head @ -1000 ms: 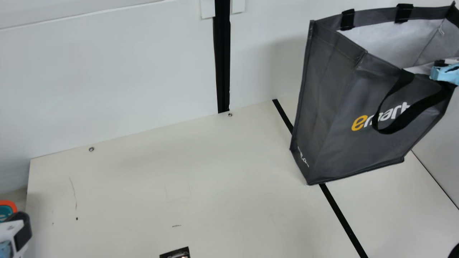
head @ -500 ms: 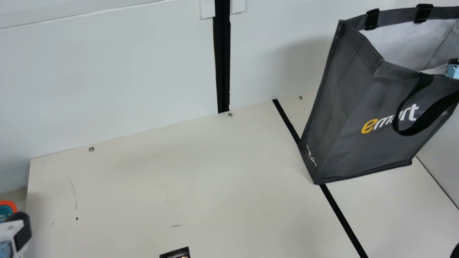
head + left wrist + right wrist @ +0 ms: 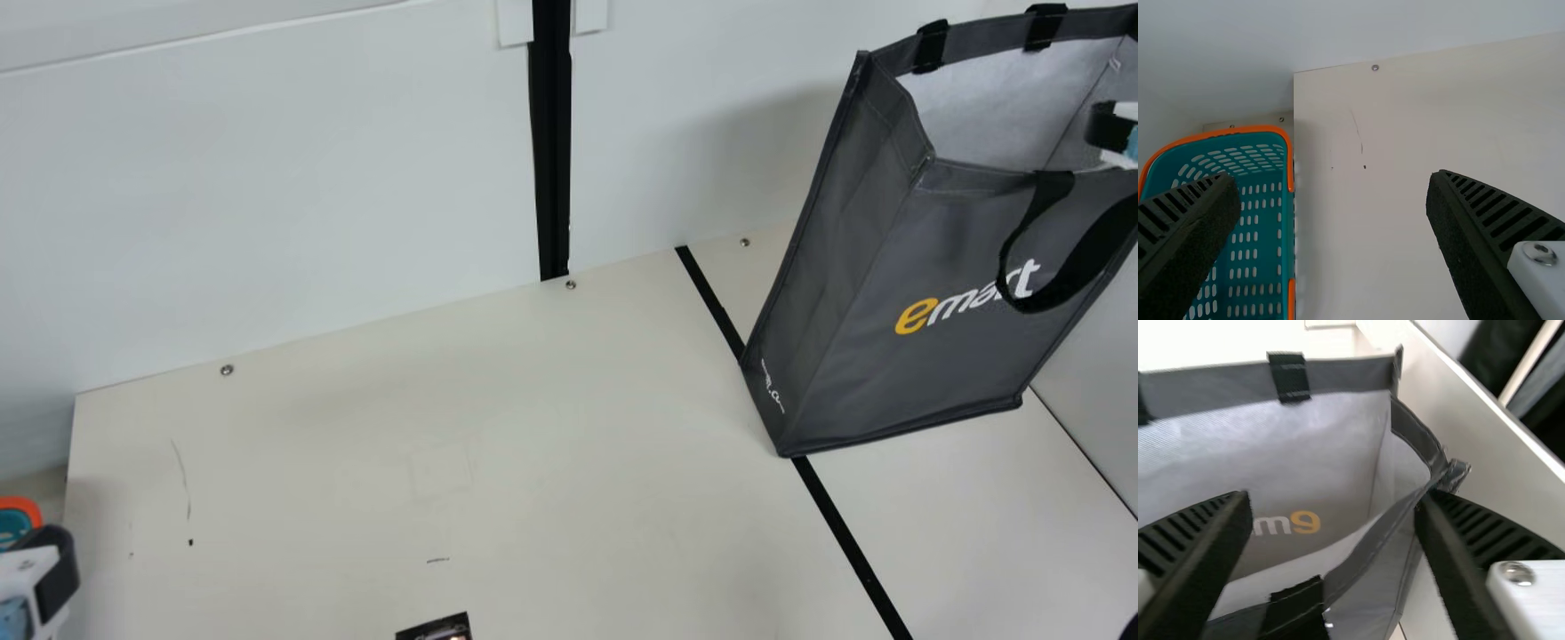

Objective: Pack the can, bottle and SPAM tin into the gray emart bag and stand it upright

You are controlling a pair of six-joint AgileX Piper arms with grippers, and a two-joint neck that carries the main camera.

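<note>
The gray emart bag (image 3: 898, 293) stands on the table at the main view's right, its mouth up and spread. My right gripper (image 3: 1111, 133) is at the bag's near rim, by the view's right edge. In the right wrist view, the same gripper (image 3: 1337, 497) is open, its fingers wide apart over the mouth of the bag (image 3: 1305, 453) and its folded side rim. The lower inside of the bag is hidden. At the main view's lower left corner is my left gripper (image 3: 55, 569). Seen from its wrist, the left gripper (image 3: 1333, 180) is open with nothing between its fingers.
A teal basket with an orange rim (image 3: 1238, 131) stands beside the table's left edge. A small dark object (image 3: 437, 628) lies at the main view's bottom edge. White walls (image 3: 267, 196) rise behind the table and right of the bag.
The bag has shifted right, its upper part leaning more to the right. My right gripper went right with it, then rose slightly at the rim. The left gripper has kept still.
</note>
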